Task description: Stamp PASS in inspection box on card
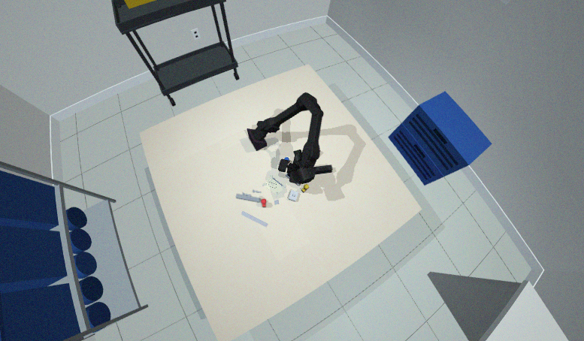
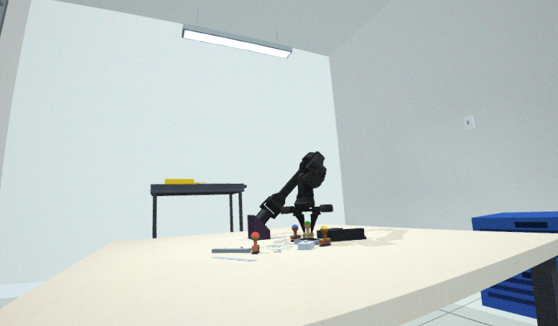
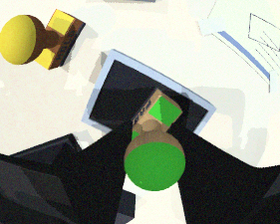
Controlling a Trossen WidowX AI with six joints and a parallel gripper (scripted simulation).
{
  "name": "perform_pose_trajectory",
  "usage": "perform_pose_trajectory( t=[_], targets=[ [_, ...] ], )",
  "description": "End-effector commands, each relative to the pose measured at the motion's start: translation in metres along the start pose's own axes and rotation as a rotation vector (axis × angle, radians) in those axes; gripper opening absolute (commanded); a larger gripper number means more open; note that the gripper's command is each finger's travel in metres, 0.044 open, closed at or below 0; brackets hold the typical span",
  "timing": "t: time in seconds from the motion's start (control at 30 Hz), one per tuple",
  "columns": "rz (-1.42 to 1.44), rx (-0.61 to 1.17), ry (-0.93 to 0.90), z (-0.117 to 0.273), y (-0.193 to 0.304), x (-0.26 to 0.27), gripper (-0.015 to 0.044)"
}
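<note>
Green-knobbed wooden stamp (image 2: 307,223) (image 3: 154,162) gripped by its stem in the black end effector (image 2: 308,231) (image 3: 151,128) — fingers closed on it, base over the dark ink pad with a pale rim (image 3: 150,73). Contact with the pad: cannot tell. Likely inking. Risks: a hard press could twist the stamp in the fingers, tilting the later print; a sideways drag could smear ink before reaching the white card (image 1: 276,185) (image 3: 234,14).

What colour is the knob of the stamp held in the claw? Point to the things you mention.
Green (image 2: 307,223) (image 3: 154,166), showing best in the wrist view.
</note>
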State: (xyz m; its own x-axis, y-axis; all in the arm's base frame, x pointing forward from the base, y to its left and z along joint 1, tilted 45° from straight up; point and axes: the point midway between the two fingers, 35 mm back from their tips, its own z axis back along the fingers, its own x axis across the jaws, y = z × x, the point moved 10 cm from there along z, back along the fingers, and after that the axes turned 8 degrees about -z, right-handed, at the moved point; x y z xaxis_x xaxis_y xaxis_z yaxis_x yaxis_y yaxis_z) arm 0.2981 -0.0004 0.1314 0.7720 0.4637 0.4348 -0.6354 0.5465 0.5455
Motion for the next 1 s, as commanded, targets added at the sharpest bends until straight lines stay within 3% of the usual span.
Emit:
perform_pose_trajectory(
  t=[0.0,0.97],
  targets=[
    [0.002,0.003,-0.001,0.002,0.000,0.000,0.0000],
    [0.002,0.001,0.001,0.030,-0.001,0.000,0.0000]
  ],
)
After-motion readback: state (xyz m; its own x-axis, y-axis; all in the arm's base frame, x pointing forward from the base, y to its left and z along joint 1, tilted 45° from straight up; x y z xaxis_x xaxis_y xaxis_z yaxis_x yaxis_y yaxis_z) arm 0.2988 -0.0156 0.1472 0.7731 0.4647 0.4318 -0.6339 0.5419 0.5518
